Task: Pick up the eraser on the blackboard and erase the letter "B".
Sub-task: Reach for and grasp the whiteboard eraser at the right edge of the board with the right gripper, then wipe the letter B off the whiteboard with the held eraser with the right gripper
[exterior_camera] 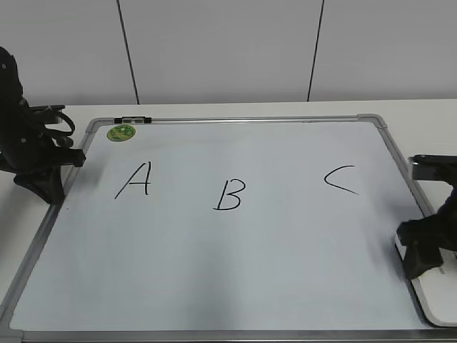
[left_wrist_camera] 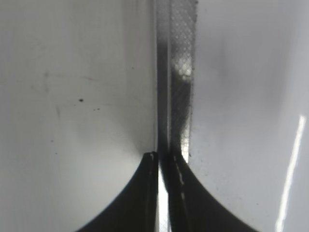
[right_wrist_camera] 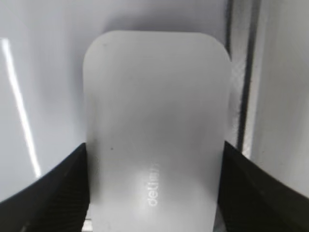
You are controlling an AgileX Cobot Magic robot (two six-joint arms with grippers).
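Now right pincer (right_wrist_camera: 153, 179) astride eraser (right_wrist_camera: 154, 116) (touching).

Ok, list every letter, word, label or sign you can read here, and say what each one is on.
"A": black marker, left part of the blackboard.
"B": black marker, middle of the board.
"C": black marker, right part of the board.
"deli…": grey lettering on the eraser, blurred; the rest is unreadable.
Round green sticker, board's top left corner: print too small to read.
Dark clip on the top frame: no readable text.
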